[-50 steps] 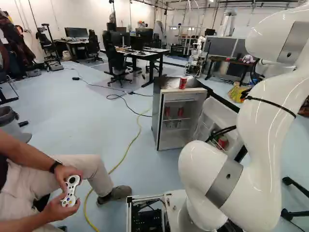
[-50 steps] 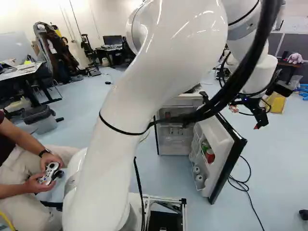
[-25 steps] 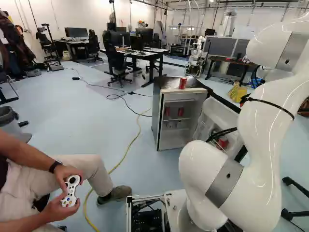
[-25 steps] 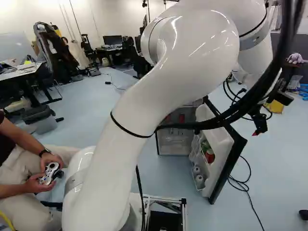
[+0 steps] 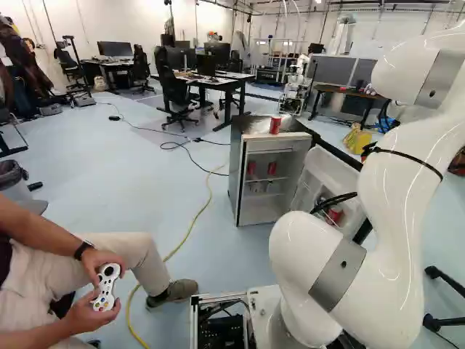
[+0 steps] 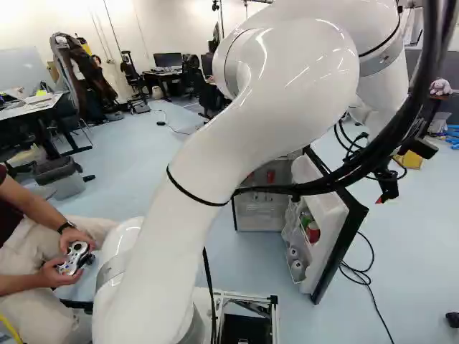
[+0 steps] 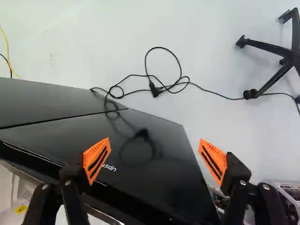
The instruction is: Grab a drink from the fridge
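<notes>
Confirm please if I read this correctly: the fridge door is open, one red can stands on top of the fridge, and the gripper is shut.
Not fully: the gripper is open; the wrist view shows its orange pads wide apart. The fridge door is indeed open, and one red can stands on top.

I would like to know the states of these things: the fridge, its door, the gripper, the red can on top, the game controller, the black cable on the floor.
Fridge: upright
Door: wide open
Gripper: open, empty
Red can on top: upright; opened or sealed, cannot tell
Game controller: held in both hands
Black cable: loosely looped
</notes>
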